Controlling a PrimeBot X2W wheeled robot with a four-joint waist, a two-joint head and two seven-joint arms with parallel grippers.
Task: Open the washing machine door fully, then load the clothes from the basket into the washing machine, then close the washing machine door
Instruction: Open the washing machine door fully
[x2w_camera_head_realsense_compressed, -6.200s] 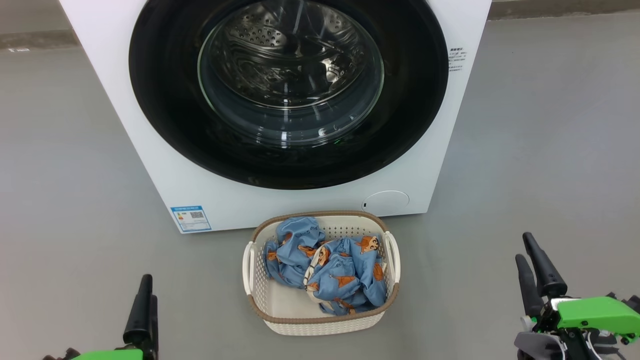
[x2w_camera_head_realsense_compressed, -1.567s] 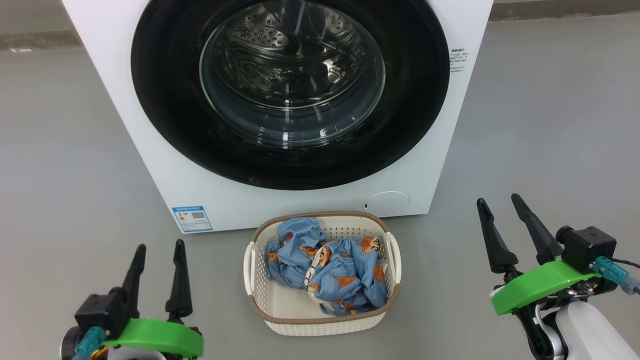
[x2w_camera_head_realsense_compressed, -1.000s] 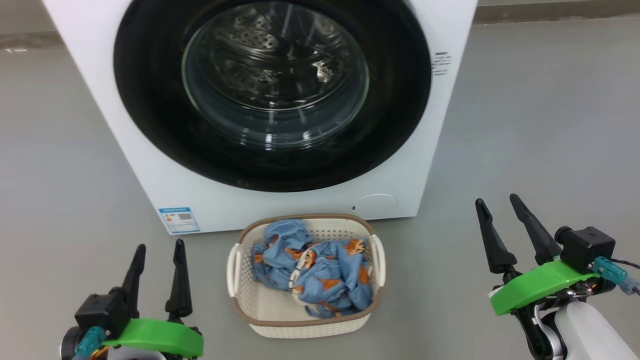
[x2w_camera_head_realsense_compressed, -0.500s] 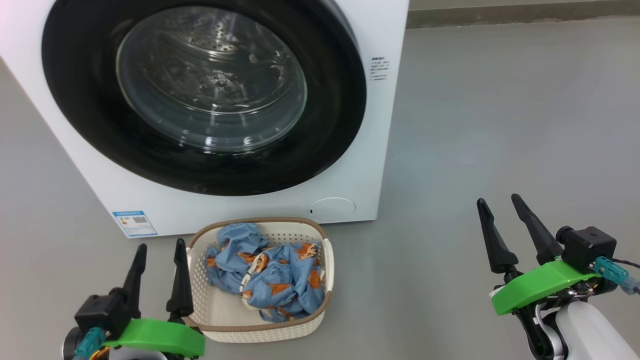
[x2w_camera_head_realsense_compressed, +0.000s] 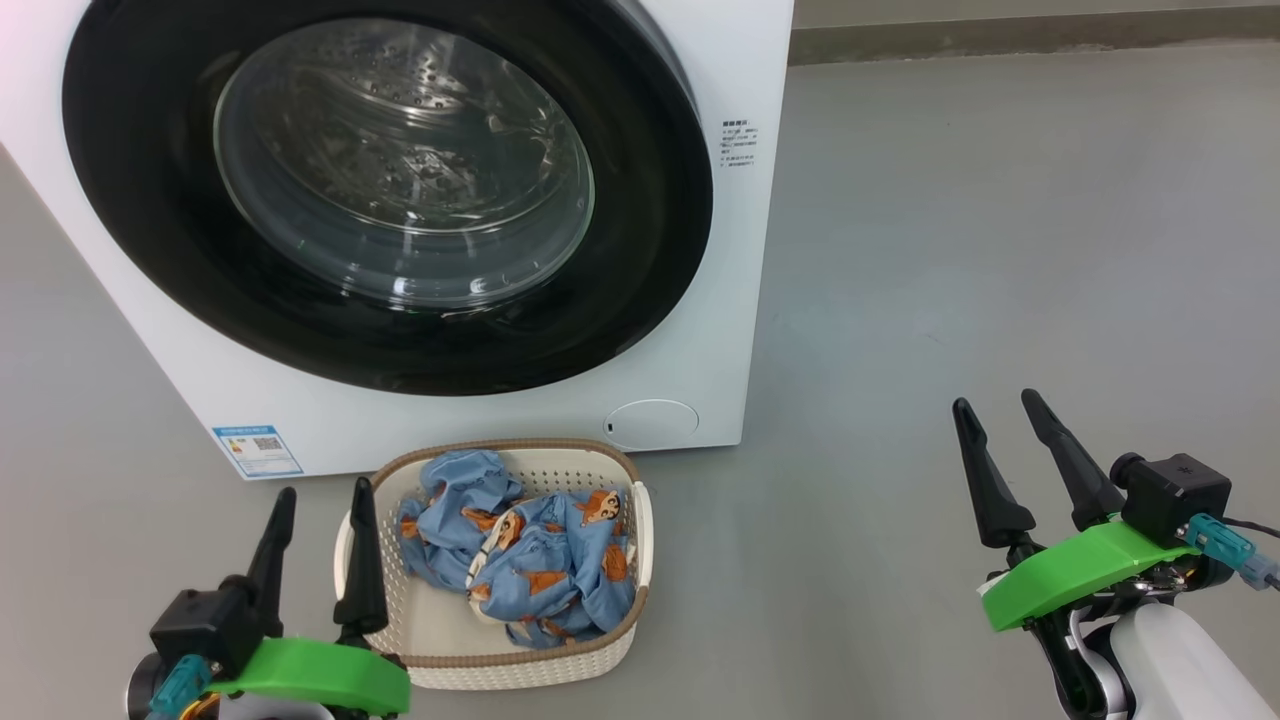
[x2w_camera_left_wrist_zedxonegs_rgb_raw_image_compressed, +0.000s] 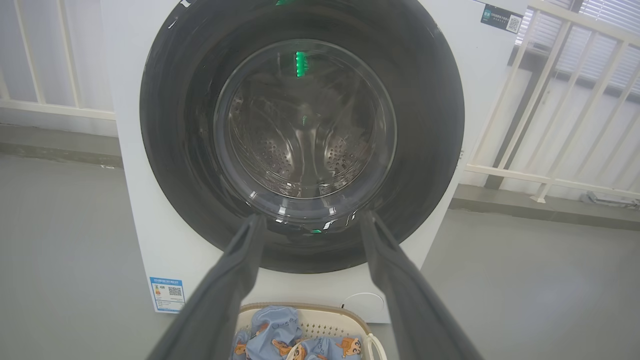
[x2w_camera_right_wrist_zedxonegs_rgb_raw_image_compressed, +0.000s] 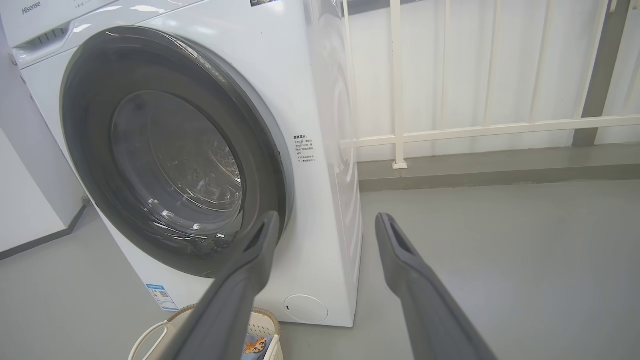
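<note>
A white barred railing (x2w_camera_right_wrist_zedxonegs_rgb_raw_image_compressed: 450, 131) is seen from the wrists, crumpled clothes (x2w_camera_head_realsense_compressed: 525, 570) in the perforated basket (x2w_camera_head_realsense_compressed: 520, 668) before the shut glossy door (x2w_camera_head_realsense_compressed: 130, 220) of the washing machine (x2w_camera_head_realsense_compressed: 745, 300) from the head, left gripper (x2w_camera_head_realsense_compressed: 325, 487) and right gripper (x2w_camera_head_realsense_compressed: 994, 398) spread wide, empty.

The washing machine (x2w_camera_head_realsense_compressed: 740, 300) is white and its door (x2w_camera_head_realsense_compressed: 140, 230) has a shiny black ring. Beside the left hand (x2w_camera_head_realsense_compressed: 323, 488), the cream basket (x2w_camera_head_realsense_compressed: 530, 672) with holes holds blue clothes (x2w_camera_head_realsense_compressed: 545, 580) with orange pictures.

Blue clothes (x2w_camera_head_realsense_compressed: 520, 565) lie in the basket (x2w_camera_head_realsense_compressed: 520, 676) before the washing machine (x2w_camera_head_realsense_compressed: 745, 250), its door (x2w_camera_head_realsense_compressed: 400, 170) shut.
</note>
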